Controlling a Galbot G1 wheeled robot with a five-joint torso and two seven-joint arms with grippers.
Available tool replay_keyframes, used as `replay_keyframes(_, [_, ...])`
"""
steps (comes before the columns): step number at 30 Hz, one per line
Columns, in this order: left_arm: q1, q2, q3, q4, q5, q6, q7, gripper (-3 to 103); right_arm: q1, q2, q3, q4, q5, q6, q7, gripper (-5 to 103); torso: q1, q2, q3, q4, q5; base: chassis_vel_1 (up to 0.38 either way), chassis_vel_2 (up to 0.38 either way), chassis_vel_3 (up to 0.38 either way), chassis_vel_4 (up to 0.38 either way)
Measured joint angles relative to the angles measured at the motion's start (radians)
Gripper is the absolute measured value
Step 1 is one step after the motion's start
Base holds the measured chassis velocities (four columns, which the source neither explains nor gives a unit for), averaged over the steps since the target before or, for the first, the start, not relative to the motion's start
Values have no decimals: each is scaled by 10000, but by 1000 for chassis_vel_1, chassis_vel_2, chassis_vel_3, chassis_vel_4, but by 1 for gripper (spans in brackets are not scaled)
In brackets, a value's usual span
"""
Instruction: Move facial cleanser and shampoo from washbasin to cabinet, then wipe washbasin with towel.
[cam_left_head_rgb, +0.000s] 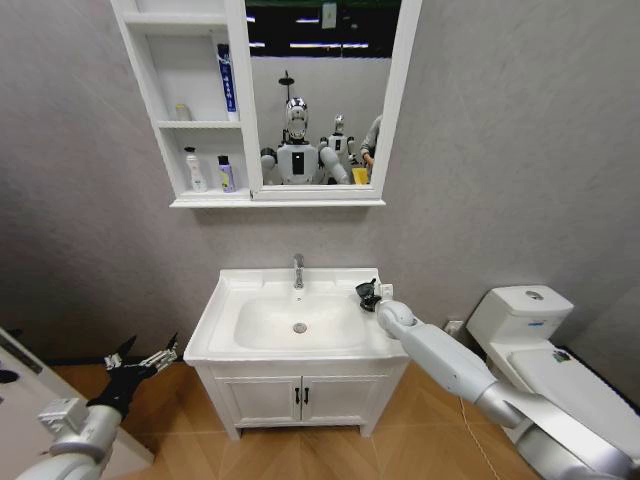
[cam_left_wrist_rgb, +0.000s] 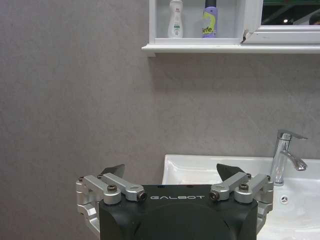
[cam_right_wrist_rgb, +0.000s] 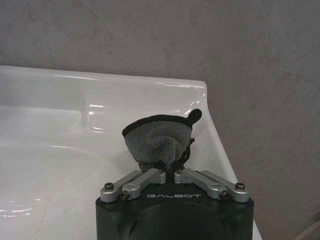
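Taking the washbasin (cam_left_head_rgb: 250, 300) as the landmark, the left gripper (cam_left_head_rgb: 145, 357) hangs in the air off its left side, above rim level and clear of the vanity, its jaws spread wide with nothing between them. Above the washbasin and its faucet (cam_left_head_rgb: 298, 271), the cabinet (cam_left_head_rgb: 140, 60) hangs on the wall with open shelves joined to a mirror (cam_left_head_rgb: 320, 90). The middle shelf holds a small pale jar (cam_left_head_rgb: 182, 112) and a tall blue tube (cam_left_head_rgb: 227, 80) standing upright at the mirror side. The lowest shelf holds a white bottle (cam_left_wrist_rgb: 175, 19) and, just beside it toward the mirror, a purple bottle with a dark cap (cam_left_wrist_rgb: 210, 20), both upright. The washbasin's oval bowl has a round drain (cam_left_head_rgb: 300, 327) at its centre and nothing else lying in it. At the washbasin's back right corner, on the flat rim, the right gripper (cam_right_wrist_rgb: 170, 167) has its jaws pinched together on the towel (cam_right_wrist_rgb: 157, 140), a dark grey cloth bunched up above the fingertips and resting over the white rim. Right of the washbasin stands a white toilet (cam_left_head_rgb: 530, 340).
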Motion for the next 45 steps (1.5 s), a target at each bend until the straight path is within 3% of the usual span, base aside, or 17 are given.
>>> replay_keyframes(2, [0, 0, 0, 0, 0, 0, 0, 100, 443, 206, -186, -1177, -244, 344, -706, 3, 0, 0, 0, -1, -3, 0, 0, 0, 0])
replay_keyframes(5, [0, 0, 0, 0, 0, 0, 0, 100, 617, 305, -269, -1457, -254, 395, -863, -1, 0, 0, 0, 0, -2, 0, 0, 0, 0])
replay_keyframes(7, [0, 0, 0, 0, 0, -1, 0, 100, 675, 340, -305, -1523, -222, 395, -928, 4, 0, -1, 0, 0, -2, 0, 0, 0, 0])
replay_keyframes(10, [0, 0, 0, 0, 0, 0, 1, 100, 763, 397, -388, -1537, -113, 367, -1118, 20, 0, 0, 0, 0, -3, 0, 0, 0, 0])
replay_keyframes(17, [0, 0, 0, 0, 0, 0, 0, 100, 800, 453, -433, -1541, 15, 379, -1109, 41, 0, 0, 0, 1, -3, 0, 0, 0, 0])
replay_keyframes(23, [0, 0, 0, 0, 0, 0, 0, 100, 558, 232, -327, -1156, 125, 416, -1046, 70, 0, 0, 0, 0, -3, 0, 0, 0, 0])
replay_keyframes(26, [0, 0, 0, 0, 0, 0, 0, 100, 377, 94, -262, -856, 86, 532, -1050, 76, 0, 0, 0, 0, -3, 0, 0, 0, 0])
replay_keyframes(28, [0, 0, 0, 0, 0, 0, 0, 100, 220, -28, -196, -574, 69, 576, -1088, 86, 0, 0, 0, -1, -1, 0, 0, 0, 0])
replay_keyframes(30, [0, 0, 0, 0, 0, 0, 0, 100, 138, -99, -138, -422, 69, 589, -1098, 86, 0, 0, 0, 0, -2, 0, 0, 0, 0])
replay_keyframes(31, [0, 0, 0, 0, 0, 0, 0, 100, 41, -169, -59, -265, 68, 595, -1100, 96, 0, 0, 0, 0, -3, 0, 0, 0, 0])
replay_keyframes(32, [0, 0, 0, 0, 0, 0, 1, 100, -44, -228, -1, -132, 59, 598, -1100, 99, 0, 0, 0, 0, -2, 0, 0, 0, 0])
replay_keyframes(40, [0, 0, 0, 0, 0, 0, 0, 100, -991, -829, 738, 1512, -384, 656, -1250, 100, 0, 0, 0, 1, -2, 0, 0, 0, 0])
replay_keyframes(43, [0, 0, 0, 0, 0, 0, 0, 100, -1631, -1120, 1350, 2276, -988, 1057, -1340, 100, 0, 0, 0, 2, -1, 0, 0, 0, 0])
replay_keyframes(45, [-1, 0, 1, 0, 0, -1, 2, 100, -2744, -1590, 2470, 3307, -1915, 1525, -1453, 100, 0, 0, -1, 4, -2, 0, 0, 0, 0])
